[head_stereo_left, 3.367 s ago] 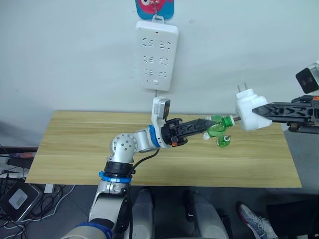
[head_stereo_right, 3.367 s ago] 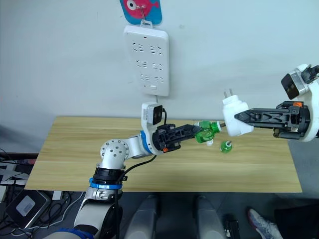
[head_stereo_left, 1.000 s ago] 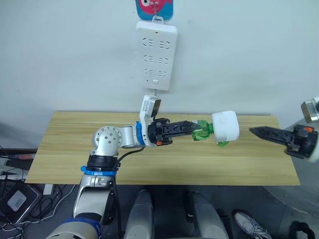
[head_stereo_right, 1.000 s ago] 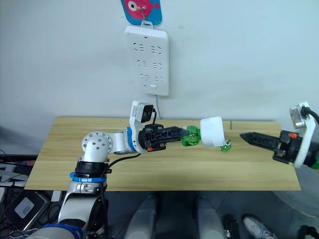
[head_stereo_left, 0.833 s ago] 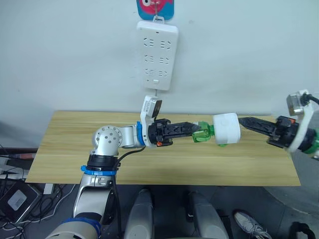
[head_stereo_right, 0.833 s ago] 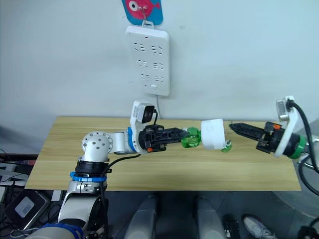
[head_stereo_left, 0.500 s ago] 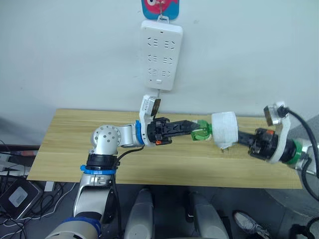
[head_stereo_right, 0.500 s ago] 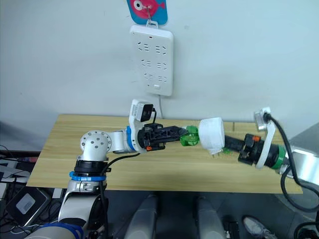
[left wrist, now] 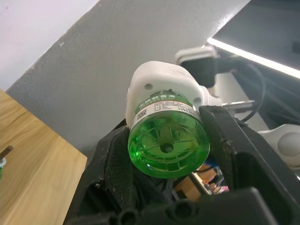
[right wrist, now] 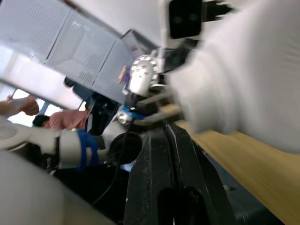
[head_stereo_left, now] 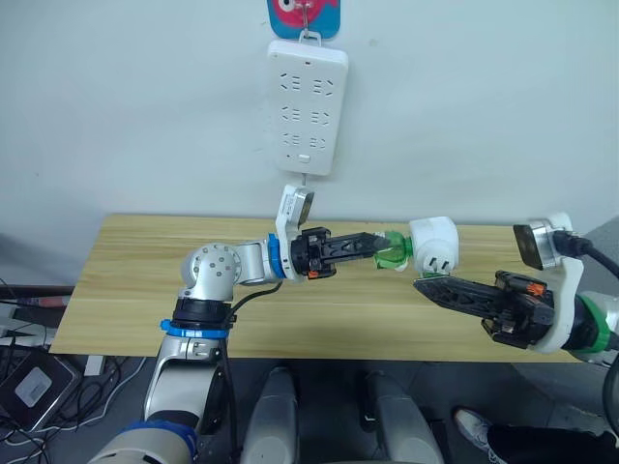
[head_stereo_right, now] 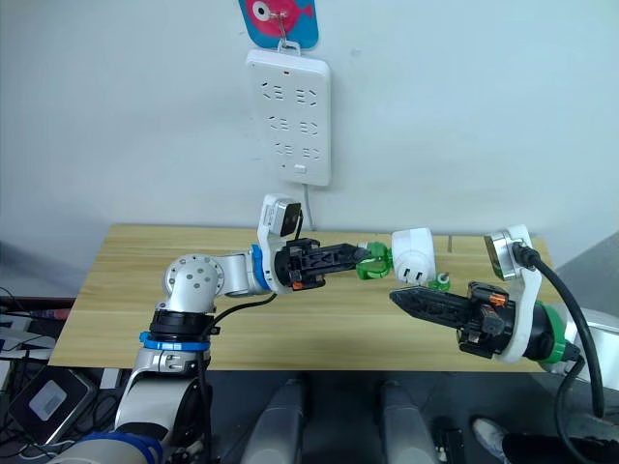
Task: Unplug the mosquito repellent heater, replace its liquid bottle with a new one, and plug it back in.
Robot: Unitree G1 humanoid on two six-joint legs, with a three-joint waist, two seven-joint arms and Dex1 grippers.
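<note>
The white mosquito repellent heater [head_stereo_left: 433,246] hangs in the air above the table's right half, its pronged face turned toward me. A green liquid bottle [head_stereo_left: 391,251] sits in its left end, and my left gripper [head_stereo_left: 380,247] is shut on that bottle. In the left wrist view the bottle's round green bottom [left wrist: 168,140] lies between the black fingers [left wrist: 233,145], with the heater [left wrist: 161,86] beyond it. My right gripper [head_stereo_left: 420,284] is shut and empty, its tip just below the heater. A second small green bottle [head_stereo_right: 443,281] lies on the table behind the right gripper.
A long white power strip [head_stereo_left: 306,106] hangs on the wall above the wooden table [head_stereo_left: 135,290], under a colourful hook. Cables and a box lie on the floor at the left. A person [right wrist: 65,119] is in the background of the right wrist view.
My right gripper has shut and swung in from the far right to just under the heater. The heater has turned its pronged face toward me. My left gripper keeps its hold.
</note>
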